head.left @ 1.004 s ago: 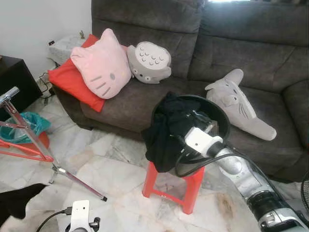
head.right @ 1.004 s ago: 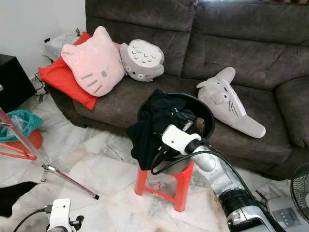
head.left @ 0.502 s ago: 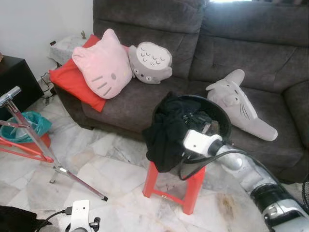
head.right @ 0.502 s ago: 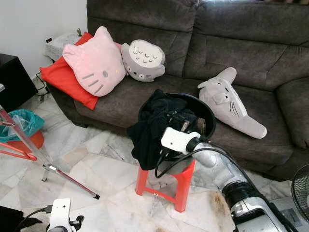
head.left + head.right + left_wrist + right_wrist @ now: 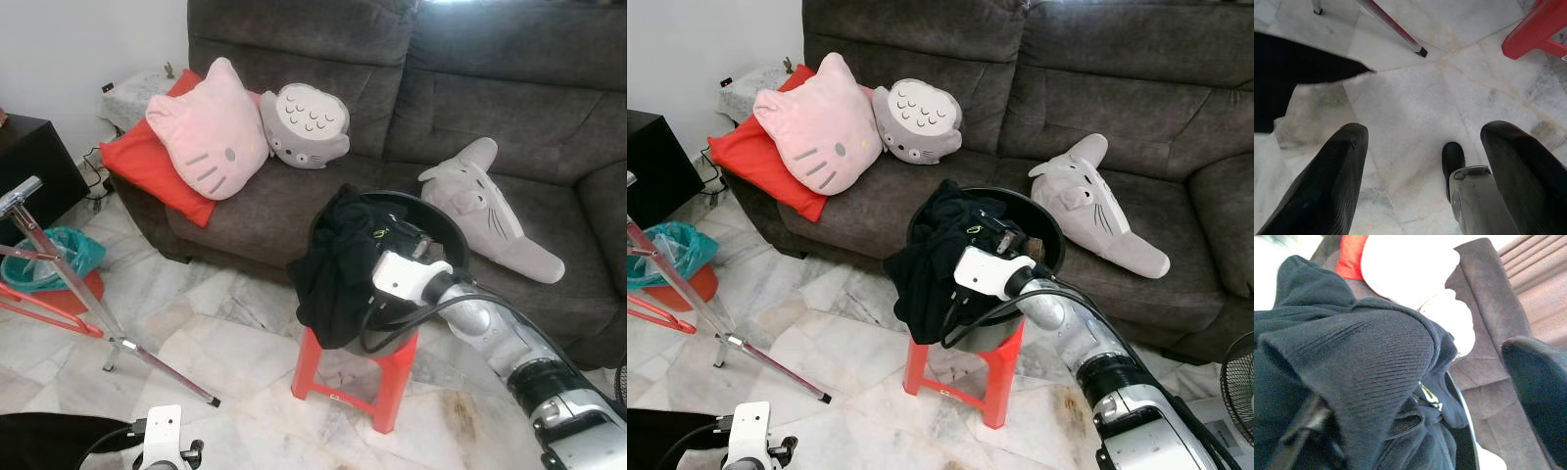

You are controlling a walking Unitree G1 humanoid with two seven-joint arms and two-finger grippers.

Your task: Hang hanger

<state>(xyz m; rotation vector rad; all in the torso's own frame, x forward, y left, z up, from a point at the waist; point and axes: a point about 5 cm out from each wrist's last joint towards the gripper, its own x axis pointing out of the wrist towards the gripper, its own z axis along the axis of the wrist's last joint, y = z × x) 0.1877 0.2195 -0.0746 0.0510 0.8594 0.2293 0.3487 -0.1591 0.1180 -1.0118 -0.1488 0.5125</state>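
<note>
on one red stool [image 5: 387, 367], one black basin [image 5: 446, 238] holding dark clothes [image 5: 338, 269].

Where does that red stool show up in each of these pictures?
Left eye: red stool low centre, under the black tub.
Right eye: low centre, under the tub.
Left wrist: a leg in one corner.
Right wrist: not in it.
Shared landmark: the marble floor.
</note>
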